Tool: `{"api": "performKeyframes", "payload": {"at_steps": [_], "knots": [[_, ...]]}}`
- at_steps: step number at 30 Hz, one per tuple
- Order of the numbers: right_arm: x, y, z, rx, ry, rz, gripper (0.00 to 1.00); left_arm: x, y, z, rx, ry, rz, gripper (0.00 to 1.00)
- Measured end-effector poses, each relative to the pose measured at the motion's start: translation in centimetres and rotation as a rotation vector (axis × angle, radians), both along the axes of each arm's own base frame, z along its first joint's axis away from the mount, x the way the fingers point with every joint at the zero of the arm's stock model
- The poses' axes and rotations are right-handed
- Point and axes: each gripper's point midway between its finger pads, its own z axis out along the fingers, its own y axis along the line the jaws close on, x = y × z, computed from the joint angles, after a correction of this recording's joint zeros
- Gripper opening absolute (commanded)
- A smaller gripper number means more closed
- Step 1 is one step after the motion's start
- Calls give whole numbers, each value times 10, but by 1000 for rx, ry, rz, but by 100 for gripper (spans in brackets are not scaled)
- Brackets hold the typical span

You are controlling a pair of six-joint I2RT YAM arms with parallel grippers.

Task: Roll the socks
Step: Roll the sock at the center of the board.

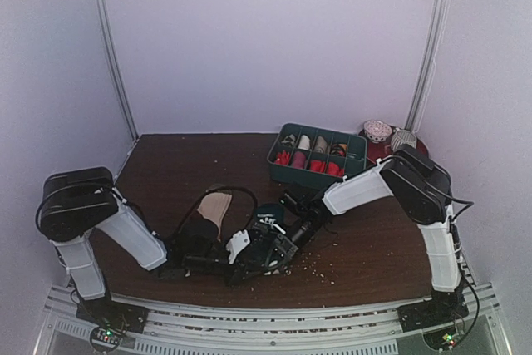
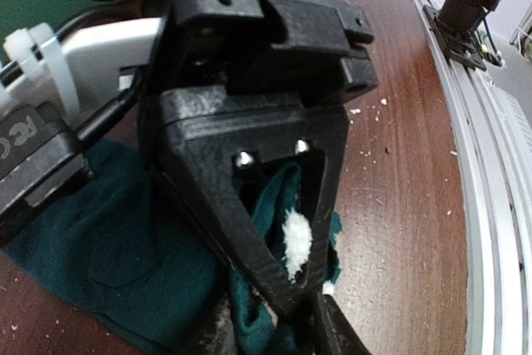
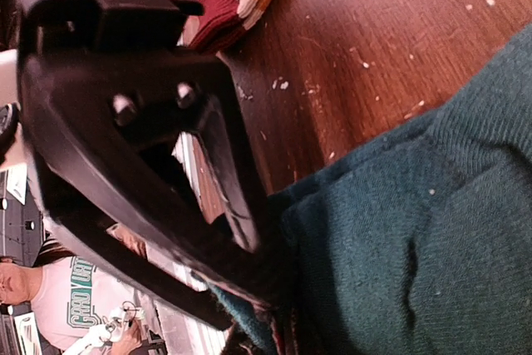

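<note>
Soft, light, limp teal sock [image 2: 108,255]; pinched by left gripper [image 2: 295,284] and right gripper [image 3: 249,288]; probably best held at folded edge.

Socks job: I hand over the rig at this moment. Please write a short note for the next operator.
Left gripper: shut on a raised fold of the teal sock.
Right gripper: shut, apparently pinching that sock's edge.
Striped sock: lies apart, on the left arm's side, not held.
Done: both grippers have hold of the teal sock; no finished roll is visible.
Left: roll the teal sock, then deal with the striped one.
</note>
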Motion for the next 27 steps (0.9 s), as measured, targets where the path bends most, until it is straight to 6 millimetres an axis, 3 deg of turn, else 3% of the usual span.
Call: {"api": "performKeyframes", "payload": {"at_steps": [1,2,11,18,20,27], "knots": [[0,0,0,0,0,1,9,-1,-1,-2,2,7,-3,1],[0,-1,0,-3,1,2,10,-2,-2,-2,-1,13,-11,0],[-2,-11,2,-27,34,0,20,-5,-9,4,-45,48,-42,0],[9,-13,12,-54,-59,-68,26,-6,-5,2,-50,85,-18,0],[19,-13,25,-22,-120,-106,29,-9,-1,-6,-21,115,-11,0],[47,-11,109,207,-444,-180,32,-6,0,-11,-3,186,25,0]]}}
